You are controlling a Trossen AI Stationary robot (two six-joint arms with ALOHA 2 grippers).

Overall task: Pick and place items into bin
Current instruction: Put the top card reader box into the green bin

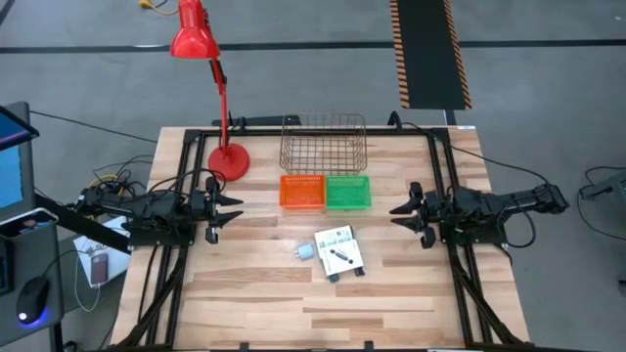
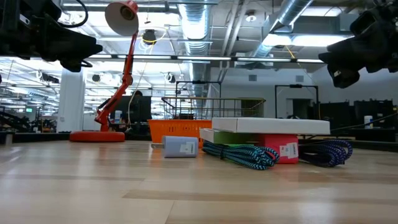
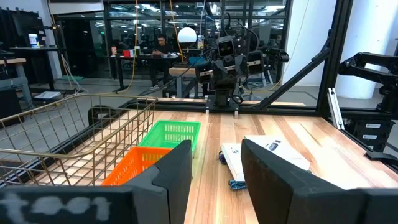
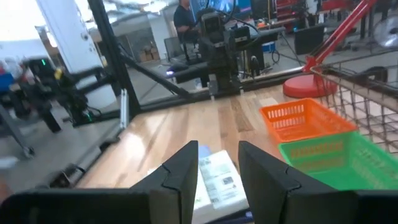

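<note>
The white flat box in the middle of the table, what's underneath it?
Under the white box sit a green pack and a pink block, with braided cables in front. Whatever lies farther back beneath it is hidden.

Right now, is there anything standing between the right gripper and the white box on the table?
Nothing visible does. The right gripper hovers open at the table's right side, empty, and the white box lies toward the middle, with only bare wood between them. The orange basket and green basket sit farther back, off that line.
</note>
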